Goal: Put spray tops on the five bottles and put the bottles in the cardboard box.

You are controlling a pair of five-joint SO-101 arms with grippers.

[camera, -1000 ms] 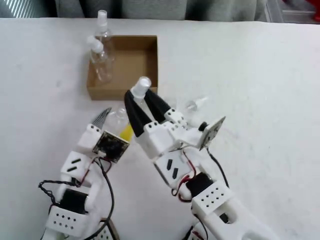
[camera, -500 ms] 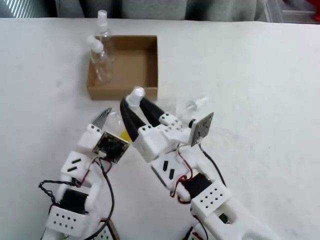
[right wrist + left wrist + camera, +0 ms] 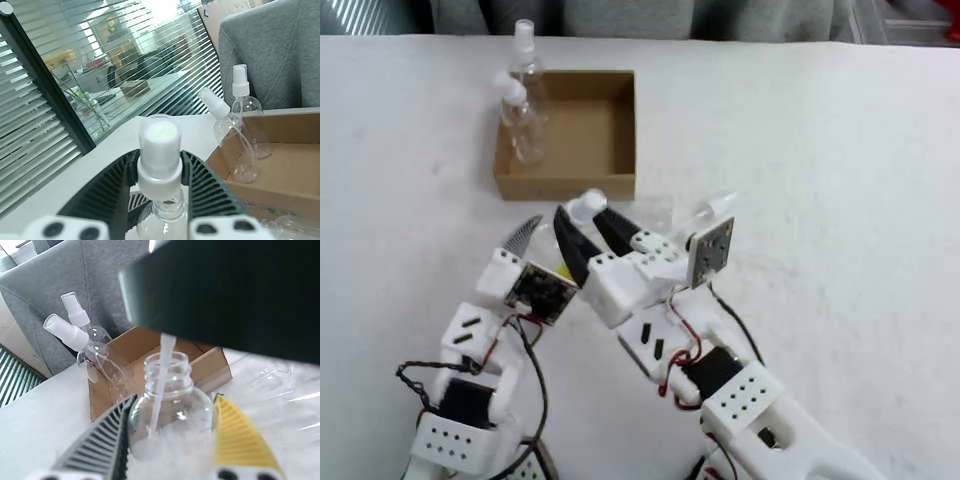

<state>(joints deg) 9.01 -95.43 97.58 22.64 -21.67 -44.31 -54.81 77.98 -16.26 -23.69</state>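
The spray top [image 3: 159,137] has come down and leftward over the last second. Its dip tube [image 3: 161,385] now runs through the neck of the open bottle [image 3: 170,420], with the cap not yet seated, so screwing it on looks like the next step. The right gripper [image 3: 159,156] is clamped on the spray top. The left gripper [image 3: 175,405] is closed around the open bottle, which stands on the table [image 3: 840,140] just in front of the cardboard box [image 3: 565,186]. An upright capped bottle [image 3: 525,65] and a leaning capped bottle [image 3: 523,125] sit at the box's far left corner. A lying capped bottle [image 3: 705,211] rests just beside the right arm, where it could get nudged.
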